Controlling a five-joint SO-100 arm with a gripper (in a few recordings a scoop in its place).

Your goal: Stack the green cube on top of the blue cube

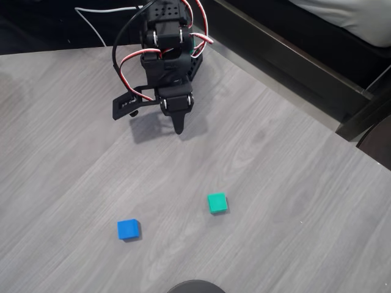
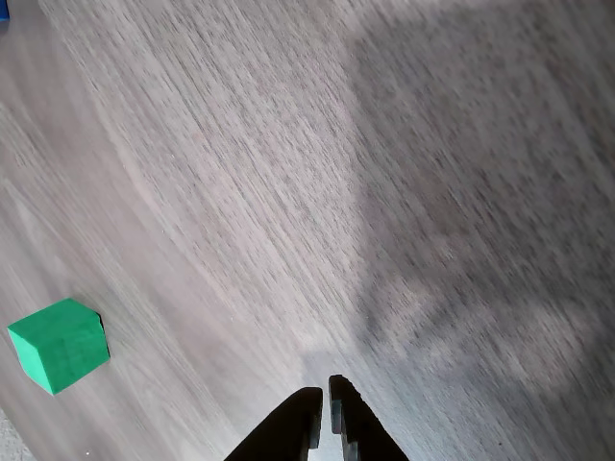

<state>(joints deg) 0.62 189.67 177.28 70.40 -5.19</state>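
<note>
End effector (image 2: 324,399) closed and empty above table (image 1: 73,152), green cube (image 1: 217,202) near blue cube (image 1: 128,229)

I can read no text, label, brand, number or sign anywhere from my station: the green cube (image 1: 217,202), the blue cube (image 1: 128,229) and the grey wood-grain table (image 1: 293,201) all look plain and unmarked.

Teal-green cube (image 1: 217,202) and bright-blue cube (image 1: 128,229), both flat on the table, well apart.
</note>
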